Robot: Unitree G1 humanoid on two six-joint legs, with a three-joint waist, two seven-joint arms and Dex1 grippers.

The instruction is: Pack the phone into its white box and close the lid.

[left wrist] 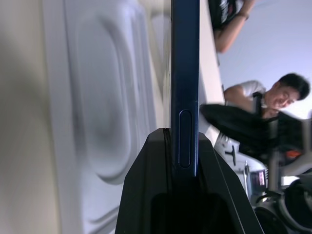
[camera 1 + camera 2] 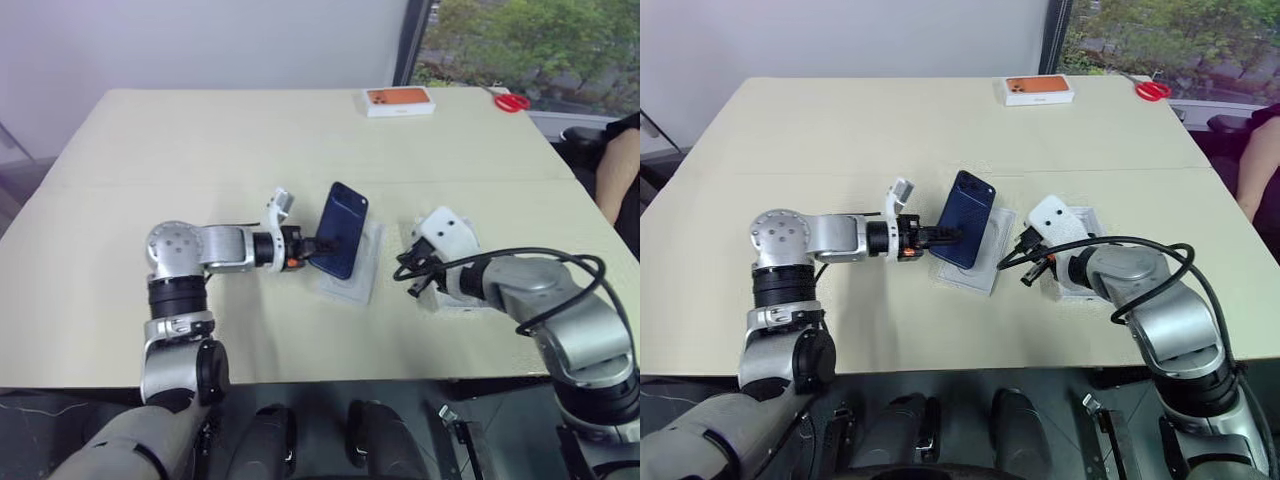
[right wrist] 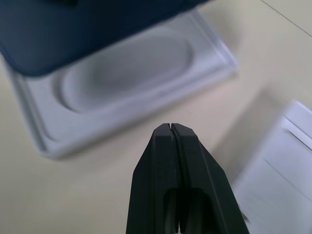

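Note:
My left gripper [image 2: 312, 247] is shut on the left long edge of the dark navy phone [image 2: 340, 228] and holds it tilted, just above the white box's tray. The tray lies on the table with its oval recess [image 3: 126, 80] up. In the left wrist view the phone's side edge [image 1: 185, 73] stands clamped between my black fingers [image 1: 146, 195]. My right gripper [image 3: 171, 127] is shut and empty, a little to the right of the tray. The box's lid [image 3: 282, 168] lies under my right gripper and wrist, partly hidden.
An orange-topped box [image 2: 398, 100] and red scissors [image 2: 511, 101] lie at the table's far edge. A person's arm [image 2: 618, 170] shows at the right edge of the scene. The tan table [image 2: 200, 150] has open room on its left and far sides.

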